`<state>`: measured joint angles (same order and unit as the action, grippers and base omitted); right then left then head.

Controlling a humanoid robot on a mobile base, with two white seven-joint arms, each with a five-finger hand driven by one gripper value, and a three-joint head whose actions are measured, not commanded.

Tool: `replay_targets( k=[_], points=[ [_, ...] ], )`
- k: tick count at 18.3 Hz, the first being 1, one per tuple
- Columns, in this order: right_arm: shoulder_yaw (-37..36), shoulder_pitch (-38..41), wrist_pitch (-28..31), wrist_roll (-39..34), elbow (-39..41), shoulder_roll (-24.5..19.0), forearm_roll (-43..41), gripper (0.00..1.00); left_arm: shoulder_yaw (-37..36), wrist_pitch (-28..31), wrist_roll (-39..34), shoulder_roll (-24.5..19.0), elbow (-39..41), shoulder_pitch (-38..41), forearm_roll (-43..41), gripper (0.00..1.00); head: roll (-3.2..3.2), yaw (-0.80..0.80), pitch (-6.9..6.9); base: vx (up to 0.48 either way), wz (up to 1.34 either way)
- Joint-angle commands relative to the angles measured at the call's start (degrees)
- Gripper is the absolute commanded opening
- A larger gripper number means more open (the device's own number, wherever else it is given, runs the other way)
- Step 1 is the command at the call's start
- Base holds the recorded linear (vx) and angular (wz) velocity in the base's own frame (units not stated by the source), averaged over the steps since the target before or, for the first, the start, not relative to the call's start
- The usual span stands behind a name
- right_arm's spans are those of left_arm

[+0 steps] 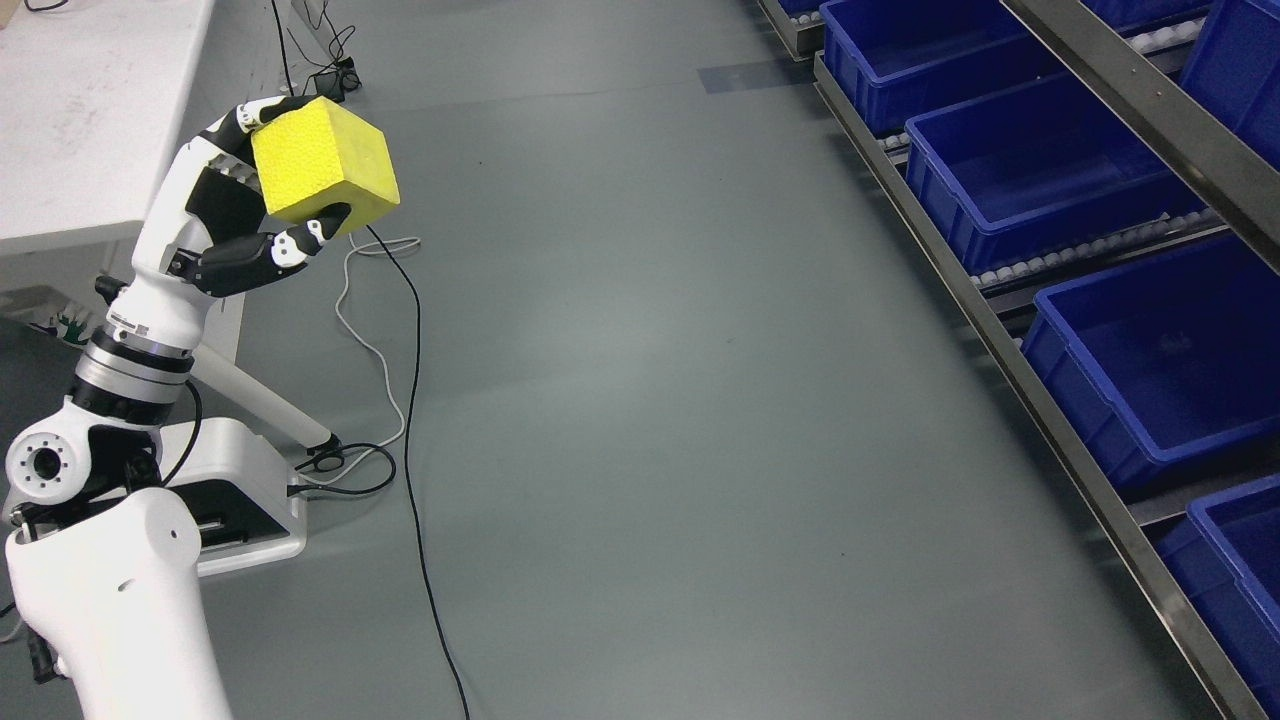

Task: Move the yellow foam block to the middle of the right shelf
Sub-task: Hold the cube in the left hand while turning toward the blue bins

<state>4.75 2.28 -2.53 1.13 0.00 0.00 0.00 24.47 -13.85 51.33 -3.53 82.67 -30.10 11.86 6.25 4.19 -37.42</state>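
The grey floor fills most of my view, a wide open stretch between the two sides of the scene. Along the right runs the shelf, a slanted metal rack with roller tracks, carrying a row of blue bins tilted toward the aisle, presumably so that things dropped in can be reached from the front. All the bins I can see look empty. Which level counts as the middle I cannot fix from here, since only part of the rack is in frame.

At the upper left is a corner of the white worktop, with black and white cables trailing down over the floor beside it and a white base unit below.

My left arm comes up from the lower left, and the left hand is raised just beside the worktop edge. Its fingers are wrapped around the yellow foam block, one curling under the lower edge and others over the top corner, so the block is pinched from opposite sides and sits tilted, clear of every surface. It is well apart from the shelf; I judge the whole carry across the aisle is ahead. The right arm does not show.
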Motion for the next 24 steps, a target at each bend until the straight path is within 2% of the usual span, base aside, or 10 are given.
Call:
replay_targets(
  k=[1, 12, 24],
  points=[
    [0.0, 0.0, 0.0, 0.4, 1.0, 1.0, 0.4, 1.00, -0.4, 0.0, 0.0, 0.2, 0.0, 0.1, 0.0, 0.38, 0.00, 0.00, 0.00, 0.286, -0.05],
    [0.0, 0.0, 0.0, 0.4, 1.0, 1.0, 0.4, 1.00, -0.3, 0.0, 0.0, -0.2, 0.0, 0.6, 0.0, 0.38, 0.00, 0.00, 0.00, 0.331, -0.20],
    [0.0, 0.0, 0.0, 0.4, 1.0, 1.0, 0.4, 1.00, -0.4, 0.8, 0.0, -0.2, 0.1, -1.2, 0.0, 0.38, 0.00, 0.00, 0.00, 0.428, -0.02]
  ],
)
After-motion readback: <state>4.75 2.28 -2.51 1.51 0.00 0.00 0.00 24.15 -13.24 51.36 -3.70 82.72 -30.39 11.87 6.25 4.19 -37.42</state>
